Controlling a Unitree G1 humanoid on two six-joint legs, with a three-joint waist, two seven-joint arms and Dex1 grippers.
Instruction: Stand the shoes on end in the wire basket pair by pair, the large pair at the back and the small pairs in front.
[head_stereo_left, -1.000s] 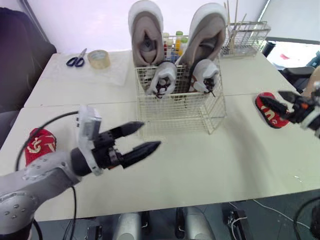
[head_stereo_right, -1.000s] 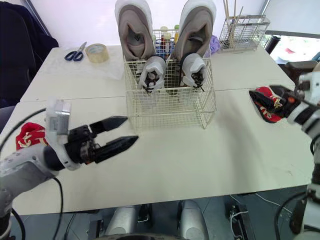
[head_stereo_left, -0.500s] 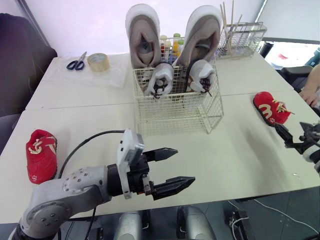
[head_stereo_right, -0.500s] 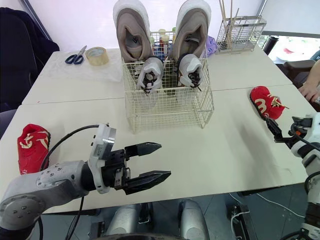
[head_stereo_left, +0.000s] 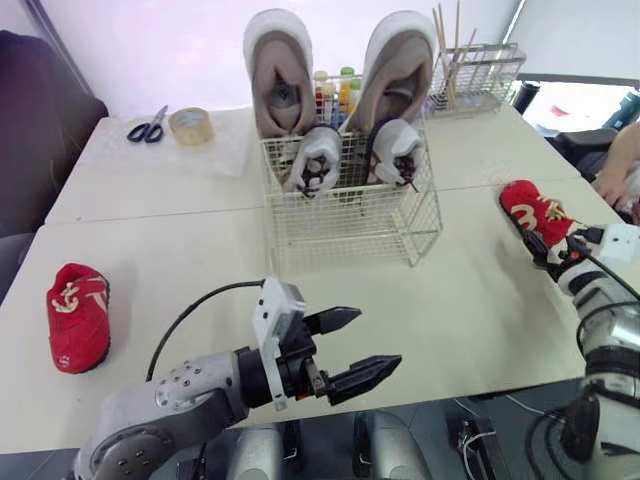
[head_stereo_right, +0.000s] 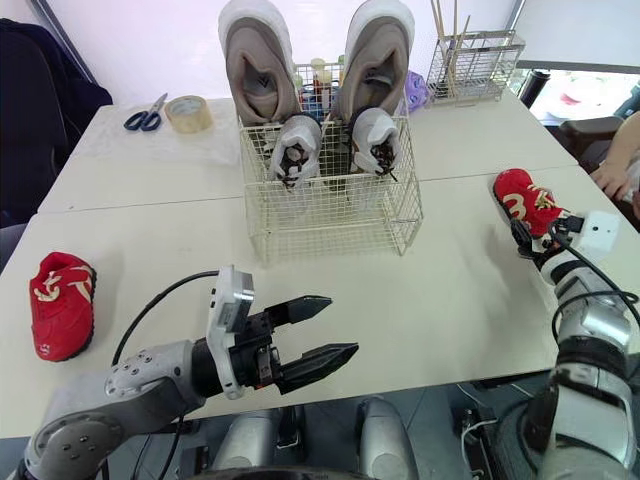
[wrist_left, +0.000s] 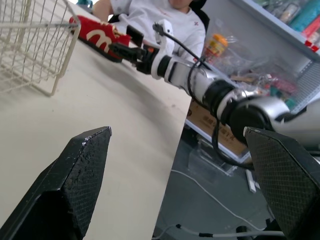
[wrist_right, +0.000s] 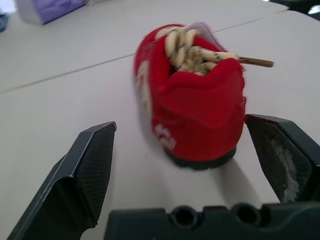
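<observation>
Basket status: big grey pair (head_stereo_left: 277, 80) stands on end at the back of the wire basket (head_stereo_left: 350, 215), and the small white pair (head_stereo_left: 312, 160) stands on end in front of it. The red pair is out on the desk (head_stereo_left: 460, 310), one shoe per side, well apart.

Re the right red shoe (wrist_right: 192, 95): it sits on its sole near the desk's right edge, to the right of the basket. My right fingers (wrist_right: 92, 170) are spread wide with nothing in them, lined up just short of its heel. Heel faces me and toe points away, so the long axis runs roughly along my approach line, skewed a little to one side. Red upper, cream laces tied loose, one tip sticking out sideways. The heel looks narrower than the gap between the fingers. No contact as far as I can tell.

Re the left red shoe (head_stereo_left: 78, 315): it's on its sole near the left edge, long axis roughly front to back. My left fingers (wrist_left: 75, 180) are apart and empty too, hovering over the desk's front edge, pointing away from that shoe and well clear of it.

Call: the right arm is far nearer its shoe, so that shoe goes next. Likely move is straight in along the axis, then close across the heel. The upper looks soft and will probably squash, so grip low near the sole. Risk is the loose lace snagging on the basket wire.
</observation>
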